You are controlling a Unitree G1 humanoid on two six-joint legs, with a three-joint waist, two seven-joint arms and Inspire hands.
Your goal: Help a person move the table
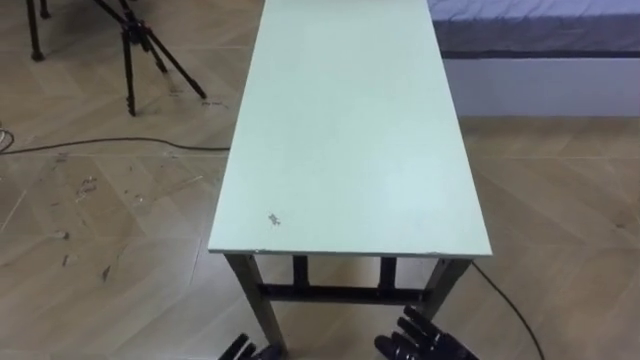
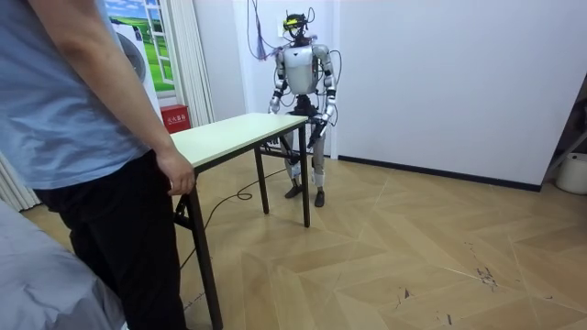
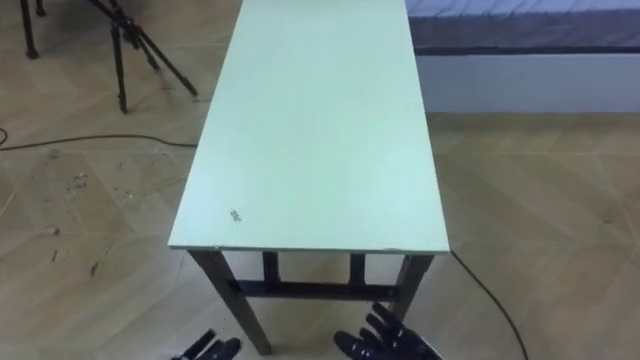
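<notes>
Pale green table top runs long from 6 to 12 o'clock in the left eye view, with one short end close to the robot. The left hand is at 7 o'clock and the right hand at 5 o'clock. Both are low by the table legs, fingers straight and spread, holding nothing. A tripod stands at 10 o'clock and a bed at 1 o'clock.

In the room view the robot stands at the table's far end. A person stands at the near end, and the person's hand hangs by its corner.

The right eye view shows the same table and hands.
</notes>
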